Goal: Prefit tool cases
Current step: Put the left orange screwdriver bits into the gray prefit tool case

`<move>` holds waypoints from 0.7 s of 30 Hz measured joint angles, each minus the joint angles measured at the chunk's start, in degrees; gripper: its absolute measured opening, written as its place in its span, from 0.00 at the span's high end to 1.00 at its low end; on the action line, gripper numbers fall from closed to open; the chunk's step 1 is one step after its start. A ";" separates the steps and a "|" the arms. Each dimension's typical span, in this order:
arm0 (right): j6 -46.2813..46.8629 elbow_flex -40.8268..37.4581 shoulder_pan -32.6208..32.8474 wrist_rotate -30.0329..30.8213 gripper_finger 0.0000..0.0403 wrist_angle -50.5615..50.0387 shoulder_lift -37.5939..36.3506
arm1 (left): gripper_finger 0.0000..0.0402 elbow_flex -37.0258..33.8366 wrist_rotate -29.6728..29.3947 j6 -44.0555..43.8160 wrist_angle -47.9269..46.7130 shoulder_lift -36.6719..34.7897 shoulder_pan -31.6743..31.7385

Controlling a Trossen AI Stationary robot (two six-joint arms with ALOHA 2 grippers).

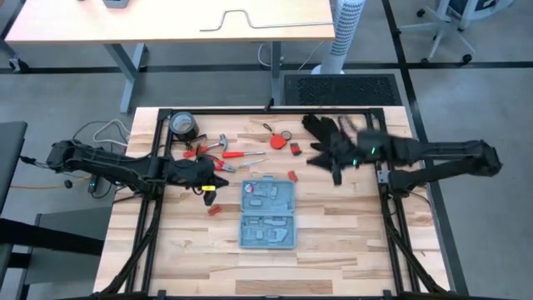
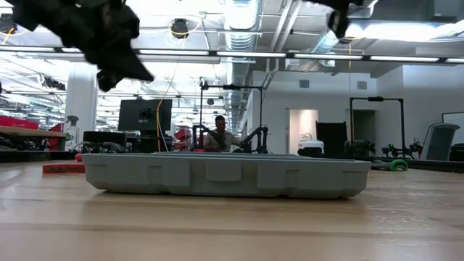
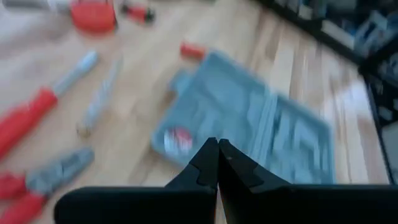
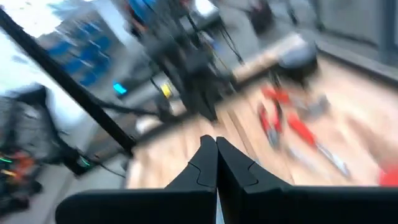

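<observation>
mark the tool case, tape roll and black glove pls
open blue-grey plastic tool case (image 1: 268,214): high view, hinge line between the halves
dark tape roll (image 1: 183,127): high view, the ring's top
black glove (image 1: 321,127): high view, its palm

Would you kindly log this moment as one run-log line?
tool case: open, mid-table | left gripper: shut, empty, beside case | right gripper: shut, empty, raised near black glove
</observation>
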 joint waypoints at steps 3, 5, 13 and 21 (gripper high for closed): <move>2.45 -0.02 8.08 9.93 0.99 -7.08 0.81 | 1.00 0.00 3.69 -0.88 -5.57 0.00 -0.03; 4.65 -0.02 13.10 15.91 0.99 -10.33 2.39 | 1.00 0.00 5.71 -1.35 -8.84 0.00 -0.24; 14.40 -0.04 25.17 28.67 0.99 -12.44 13.29 | 1.00 0.00 1.71 -1.72 -14.96 0.00 -3.51; 17.32 -0.07 26.68 28.83 0.99 -9.36 23.83 | 1.00 0.00 1.35 -4.20 -19.34 0.00 -5.96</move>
